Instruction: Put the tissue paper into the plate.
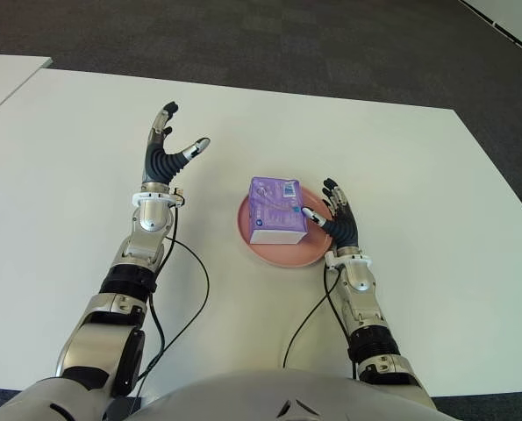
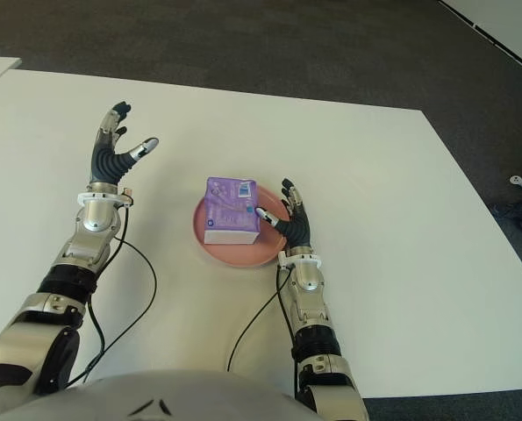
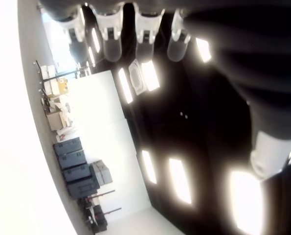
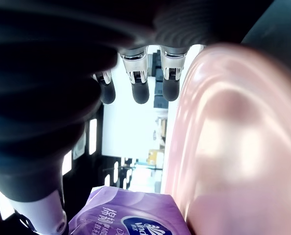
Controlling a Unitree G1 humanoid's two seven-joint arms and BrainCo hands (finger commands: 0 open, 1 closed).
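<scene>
1. The tissue paper [image 1: 276, 210], just beside the right hand [image 1: 338, 219], is wrapped in glossy purple printed film, probably plastic.
2. The plate [image 1: 282, 253] under it looks smooth, shiny pink.
3. Both hands show black ribbed rubbery fingers [image 1: 161, 158] with pale hard tips.
4. The table [image 1: 418, 175] is matt white and smooth.
5. Beyond the left hand [image 1: 168, 149], the floor [image 1: 243, 44] looks like dark, rough carpet.

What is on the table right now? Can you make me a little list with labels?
table: white, with dark floor beyond its far edge
plate: pink, round, near the middle of the table
tissue paper: purple pack lying in the plate
right hand: at the plate's right rim, fingers spread beside the pack, holding nothing
left hand: raised to the left of the plate, fingers spread, holding nothing
cables: black, trailing from both wrists
</scene>
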